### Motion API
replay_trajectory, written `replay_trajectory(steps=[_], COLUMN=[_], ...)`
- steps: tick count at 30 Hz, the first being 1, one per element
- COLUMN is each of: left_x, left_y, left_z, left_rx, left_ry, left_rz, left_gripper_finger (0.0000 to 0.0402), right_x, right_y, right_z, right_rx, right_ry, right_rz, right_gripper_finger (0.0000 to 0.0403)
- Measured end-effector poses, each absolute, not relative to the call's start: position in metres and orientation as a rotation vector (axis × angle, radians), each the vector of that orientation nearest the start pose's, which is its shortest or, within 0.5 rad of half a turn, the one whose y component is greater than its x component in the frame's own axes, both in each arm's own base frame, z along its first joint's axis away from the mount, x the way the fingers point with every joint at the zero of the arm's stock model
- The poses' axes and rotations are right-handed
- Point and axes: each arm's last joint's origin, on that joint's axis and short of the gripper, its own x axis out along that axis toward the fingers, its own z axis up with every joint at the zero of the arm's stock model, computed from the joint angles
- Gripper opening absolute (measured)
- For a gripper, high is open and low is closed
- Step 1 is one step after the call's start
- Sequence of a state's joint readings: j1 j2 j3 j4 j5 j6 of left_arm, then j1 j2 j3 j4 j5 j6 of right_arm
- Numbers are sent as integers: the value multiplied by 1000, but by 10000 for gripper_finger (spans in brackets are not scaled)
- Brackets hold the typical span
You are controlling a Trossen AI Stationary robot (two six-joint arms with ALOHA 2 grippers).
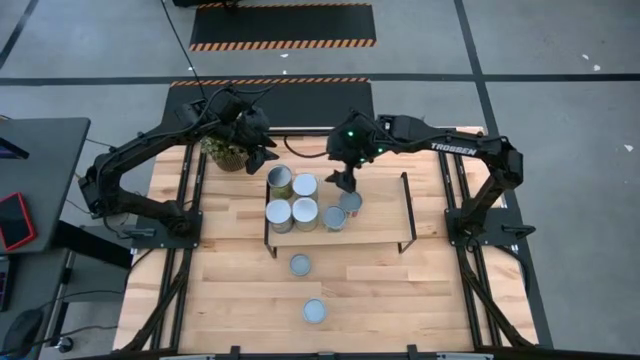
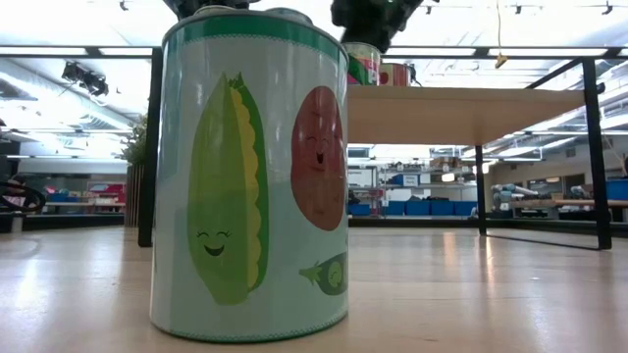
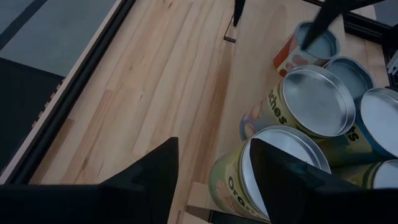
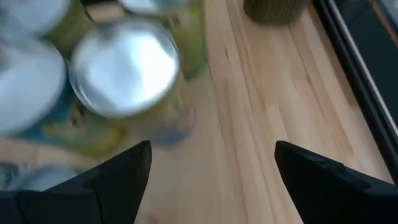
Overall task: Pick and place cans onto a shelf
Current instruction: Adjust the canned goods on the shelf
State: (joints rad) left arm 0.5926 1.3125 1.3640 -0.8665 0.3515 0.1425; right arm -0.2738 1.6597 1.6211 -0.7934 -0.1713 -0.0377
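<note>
The shelf (image 1: 380,222) is a light-wood board with black rod frames, standing mid-table. Several cans stand upright on its left half, among them a can (image 1: 350,203) just below my right gripper (image 1: 345,184). That gripper hangs open above the group, holding nothing; its wrist view shows a silver-topped can (image 4: 124,65) ahead of the fingers (image 4: 211,177). Two more cans (image 1: 300,264) (image 1: 314,311) stand on the tabletop nearer the front; the nearest fills the low view (image 2: 250,176). My left gripper (image 1: 264,154) hovers by the shelf's far left corner, fingers apart (image 3: 214,146), beside yellow-labelled cans (image 3: 314,102).
A potted green plant (image 1: 228,150) stands at the table's far left, close to my left gripper. The shelf's right half (image 1: 385,205) is bare board. The shelf's black rod frames (image 1: 408,205) rise at both short ends. A dark side table (image 1: 35,160) lies left of the table.
</note>
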Motion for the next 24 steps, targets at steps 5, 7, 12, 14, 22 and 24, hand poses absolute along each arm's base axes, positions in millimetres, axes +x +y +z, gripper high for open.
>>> replay_trajectory(steps=[5, 7, 12, 14, 22, 24], left_x=[221, 221, 221, 221, 221, 221], left_y=[136, 137, 137, 136, 136, 136], left_z=[362, 362, 362, 362, 362, 362], left_rx=[-241, -242, -239, -237, -236, -235], left_ry=[739, 739, 739, 739, 740, 739], left_rz=[176, 177, 176, 175, 174, 174], left_gripper_finger=[204, 204, 204, 204, 204, 204], right_x=[320, 309, 284, 281, 296, 300], right_y=[-90, -88, -80, -74, -46, -42], right_z=[345, 345, 344, 342, 328, 322], right_rx=[186, 186, 234, 241, 173, 160], right_ry=[970, 1049, 1253, 1308, 1257, 1242], right_rz=[-109, -143, -159, -144, -67, -62], right_gripper_finger=[348, 348, 348, 348, 348, 348])
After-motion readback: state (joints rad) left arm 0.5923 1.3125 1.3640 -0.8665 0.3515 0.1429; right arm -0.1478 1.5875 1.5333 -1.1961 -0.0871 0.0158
